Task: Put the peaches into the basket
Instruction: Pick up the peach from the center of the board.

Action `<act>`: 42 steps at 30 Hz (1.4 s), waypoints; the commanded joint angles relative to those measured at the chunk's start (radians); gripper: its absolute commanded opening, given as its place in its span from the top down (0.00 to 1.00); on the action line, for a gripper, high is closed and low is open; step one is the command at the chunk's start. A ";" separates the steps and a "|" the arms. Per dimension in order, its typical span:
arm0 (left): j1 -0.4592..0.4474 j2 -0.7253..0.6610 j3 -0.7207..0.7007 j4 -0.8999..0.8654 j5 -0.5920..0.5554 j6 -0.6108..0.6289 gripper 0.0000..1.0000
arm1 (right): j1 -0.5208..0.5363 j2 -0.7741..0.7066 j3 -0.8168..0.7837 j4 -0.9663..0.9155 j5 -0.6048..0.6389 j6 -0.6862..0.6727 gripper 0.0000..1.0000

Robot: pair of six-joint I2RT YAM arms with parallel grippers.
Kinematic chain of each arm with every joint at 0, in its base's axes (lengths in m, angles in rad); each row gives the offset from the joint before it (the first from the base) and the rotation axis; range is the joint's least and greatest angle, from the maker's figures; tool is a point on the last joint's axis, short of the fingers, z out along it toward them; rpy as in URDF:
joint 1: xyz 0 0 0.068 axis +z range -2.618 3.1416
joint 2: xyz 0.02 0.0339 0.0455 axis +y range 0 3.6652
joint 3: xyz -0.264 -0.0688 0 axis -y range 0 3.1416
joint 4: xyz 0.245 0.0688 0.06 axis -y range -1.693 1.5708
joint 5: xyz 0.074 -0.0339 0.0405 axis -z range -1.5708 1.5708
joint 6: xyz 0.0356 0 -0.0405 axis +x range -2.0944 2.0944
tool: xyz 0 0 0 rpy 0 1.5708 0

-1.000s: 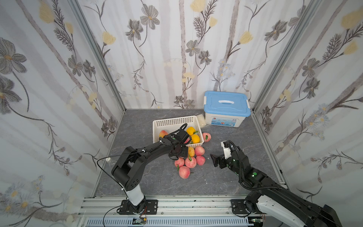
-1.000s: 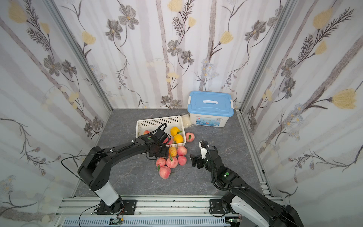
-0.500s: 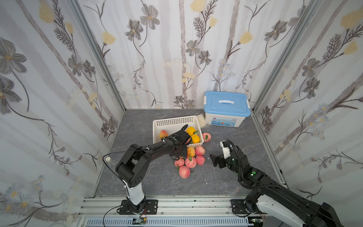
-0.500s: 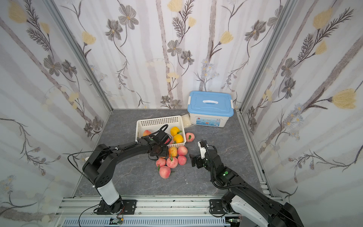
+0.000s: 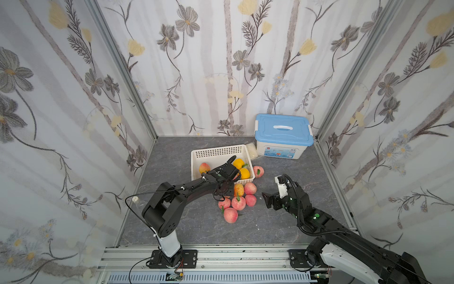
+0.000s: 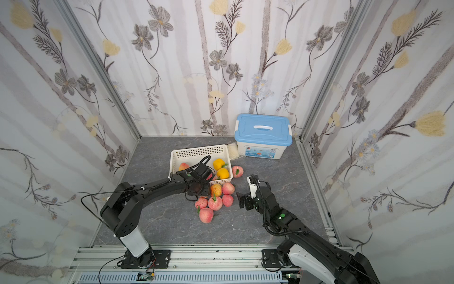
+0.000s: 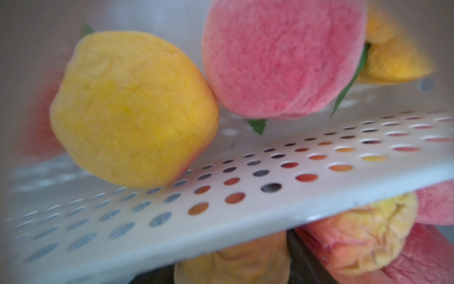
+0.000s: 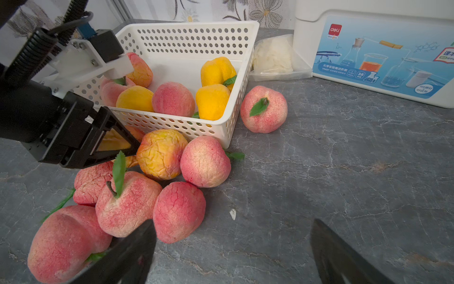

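Note:
The white perforated basket (image 5: 218, 150) (image 8: 191, 24) holds several peaches, pink (image 8: 173, 98) and yellow (image 8: 212, 100). Several more peaches lie loose on the floor against its near wall (image 5: 237, 202) (image 6: 215, 202) (image 8: 178, 211). One lone peach (image 5: 258, 171) sits by the basket's right corner. My left gripper (image 5: 226, 194) (image 6: 196, 194) is low outside that wall (image 7: 245, 196). Its jaws press both sides of an orange-yellow peach (image 7: 233, 265) (image 8: 115, 143), which the top views hide. My right gripper (image 5: 271, 190) (image 8: 232, 233) stands open and holds nothing, just right of the pile.
A white box with a blue lid (image 5: 283, 137) stands at the back right. A clear packet of white material (image 8: 272, 56) lies between it and the basket. Patterned walls close in three sides. A small white scrap (image 8: 232, 214) lies on the grey floor.
My left gripper has stayed low outside the basket's near edge. The right arm has hardly moved.

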 commanded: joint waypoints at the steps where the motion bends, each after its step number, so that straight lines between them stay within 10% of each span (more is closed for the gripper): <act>1: -0.002 -0.021 -0.006 -0.016 0.000 -0.018 0.43 | 0.001 -0.002 0.002 0.037 -0.011 0.007 0.03; 27: -0.014 -0.271 -0.013 -0.210 0.031 -0.007 0.44 | 0.001 0.023 0.010 0.050 -0.017 0.010 0.03; 42: 0.108 -0.074 0.345 -0.307 0.060 0.144 0.44 | 0.002 -0.012 0.003 0.043 -0.010 0.008 0.03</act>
